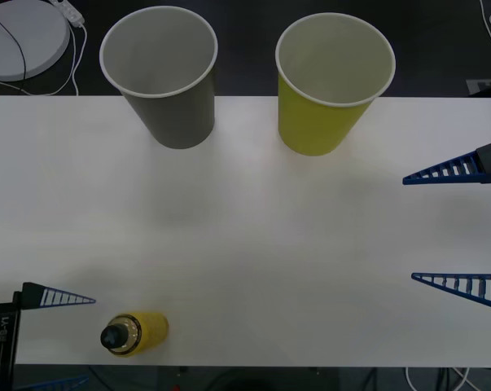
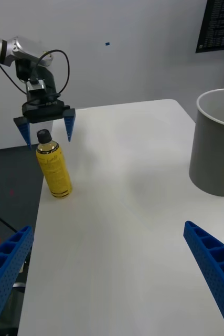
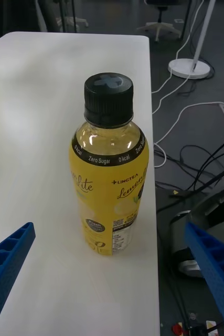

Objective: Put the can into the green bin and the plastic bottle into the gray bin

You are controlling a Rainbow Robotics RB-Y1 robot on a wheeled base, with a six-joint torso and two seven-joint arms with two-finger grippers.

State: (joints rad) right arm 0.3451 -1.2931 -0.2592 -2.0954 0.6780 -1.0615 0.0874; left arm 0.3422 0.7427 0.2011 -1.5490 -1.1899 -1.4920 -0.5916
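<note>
The plastic bottle (image 1: 135,332) stands upright on its base close to the near edge of the white table (image 1: 253,244), toward the left, black cap up, so a side grasp around its body looks possible. The left gripper (image 1: 62,342) sits just beside it at the near left corner, fingers spread wide and holding nothing; from the right wrist view the two blue fingers hang either side of the cap, just behind the bottle (image 2: 53,167), which suggests it is lined up to close on it. The gray bin (image 1: 162,73) stands upright at the far edge, left of centre, mouth open, on the same side as the bottle, so the left arm seems the natural one for the carry. The green bin (image 1: 333,81) stands beside it to the right, well apart. The right gripper (image 1: 455,230) waits at the right edge of the table, fingers wide apart and empty.
</note>
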